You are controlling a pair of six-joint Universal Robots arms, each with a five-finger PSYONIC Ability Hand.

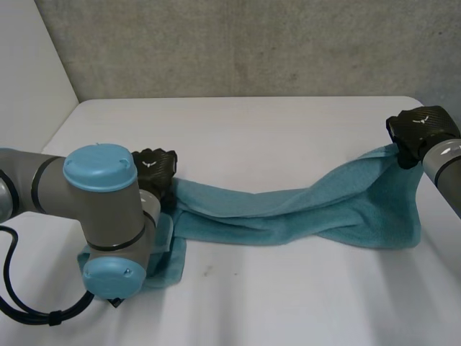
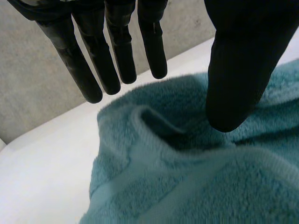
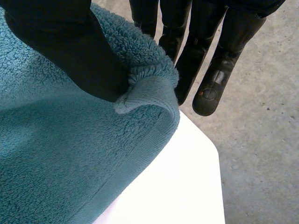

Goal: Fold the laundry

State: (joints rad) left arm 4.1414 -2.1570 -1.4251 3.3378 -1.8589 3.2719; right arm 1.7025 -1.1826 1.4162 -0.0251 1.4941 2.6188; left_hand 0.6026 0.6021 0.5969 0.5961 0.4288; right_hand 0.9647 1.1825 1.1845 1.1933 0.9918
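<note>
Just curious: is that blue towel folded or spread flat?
Neither: the towel runs bunched lengthwise across the table, one corner pinched by the right hand.

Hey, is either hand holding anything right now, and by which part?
The right hand pinches the teal towel by a hemmed corner. The left hand is open over the towel's other end, gripping nothing.
</note>
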